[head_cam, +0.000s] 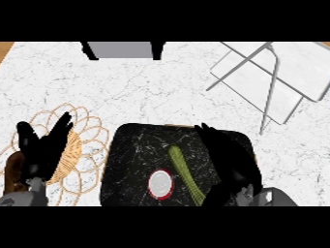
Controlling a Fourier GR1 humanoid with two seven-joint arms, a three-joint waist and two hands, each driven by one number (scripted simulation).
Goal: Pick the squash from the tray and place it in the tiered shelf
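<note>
Head view shows the squash (184, 170) lying lengthwise on the dark tray (131, 145), just left of the right hand (224, 160), whose fingers are extended and hold nothing, making it the nearer hand.

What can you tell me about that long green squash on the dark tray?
The squash is long, slim and pale green with faint lengthwise stripes. It lies flat and slightly slanted on the black marbled tray, just right of a small red-rimmed white plate. The right hand hovers close along its right side, fingers straight; whether they touch cannot be told.
</note>
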